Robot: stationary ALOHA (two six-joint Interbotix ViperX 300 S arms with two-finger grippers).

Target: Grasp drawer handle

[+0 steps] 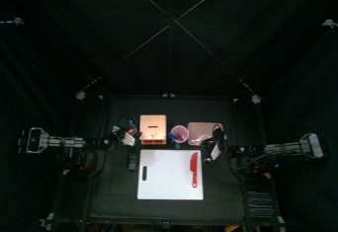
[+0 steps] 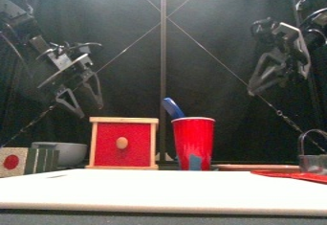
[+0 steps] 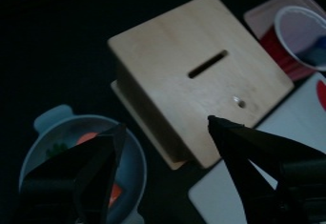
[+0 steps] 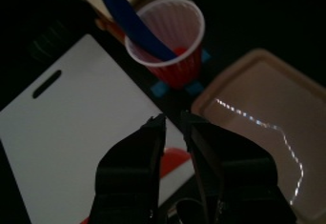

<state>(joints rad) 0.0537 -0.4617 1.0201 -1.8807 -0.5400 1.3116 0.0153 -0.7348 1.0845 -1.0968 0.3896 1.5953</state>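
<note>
Hovering over the wooden box (image 3: 204, 75), my left pincer (image 3: 173, 147) gapes wide, grasping nothing; its drawer (image 2: 122, 144) with the knob (image 2: 122, 143) faces front. Right pincer (image 4: 171, 132) stands narrow, empty.

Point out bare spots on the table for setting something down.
The white cutting board is bare except for a red tool along its right edge. The back row is crowded: bowl, wooden drawer box, red cup, tray.

No text, label, brand, number or sign can be read anywhere.
</note>
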